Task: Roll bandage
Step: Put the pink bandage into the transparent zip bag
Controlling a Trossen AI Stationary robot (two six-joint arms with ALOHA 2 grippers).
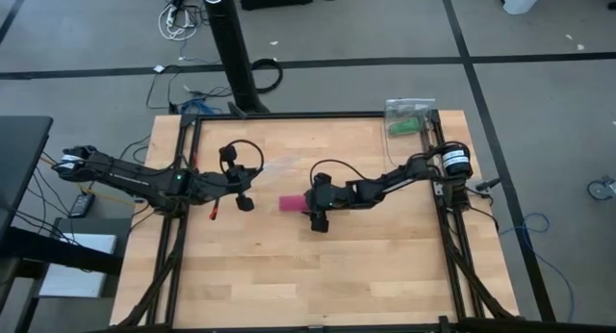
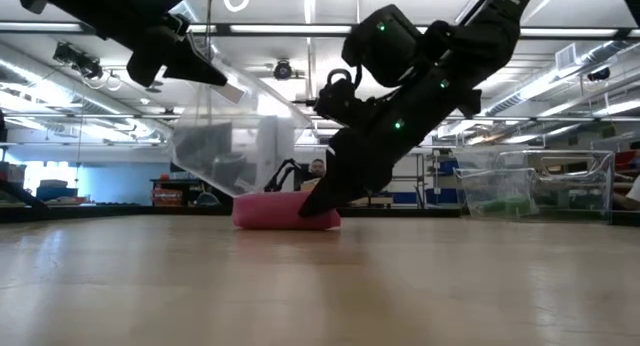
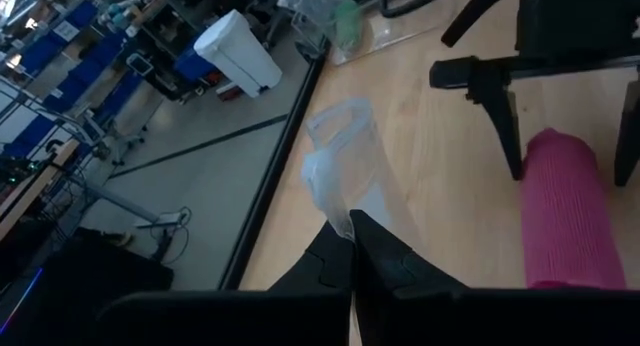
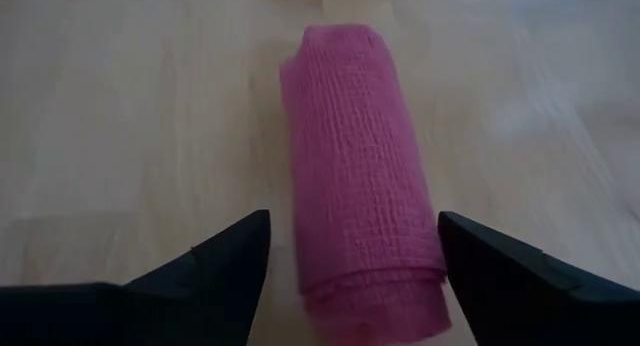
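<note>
From my station I see a clear crinkly plastic bag (image 3: 340, 171) hanging above the wooden tabletop (image 1: 289, 275) left of centre — see-through, lifted clear of the wood in the low view. A second clear bag (image 1: 408, 117) holding something green lies at the far right corner. Off the tabletop, cables (image 1: 178, 20) sprawl on the grey floor — and a white bin (image 3: 238, 52) stands beyond the edge.
</note>
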